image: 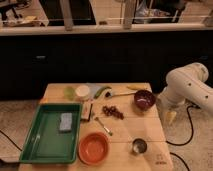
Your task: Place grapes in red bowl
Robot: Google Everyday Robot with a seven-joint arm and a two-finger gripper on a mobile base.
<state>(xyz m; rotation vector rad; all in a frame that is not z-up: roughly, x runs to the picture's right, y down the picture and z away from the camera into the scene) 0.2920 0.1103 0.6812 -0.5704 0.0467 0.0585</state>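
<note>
A bunch of dark red grapes (113,111) lies on the wooden table (125,135) near its middle. An orange-red bowl (93,148) sits at the front of the table, empty. A dark red bowl (144,99) sits to the right of the grapes with something pale inside. My white arm (187,87) comes in from the right. My gripper (171,118) hangs just off the table's right edge, pointing down, well right of the grapes and holding nothing that I can see.
A green tray (50,134) with a grey sponge (66,121) fills the table's left side. A metal cup (139,146) stands front right. A small spoon (103,125), a dark ladle (117,94), a white cup (82,91), green items (103,91) and a banana (136,88) lie around.
</note>
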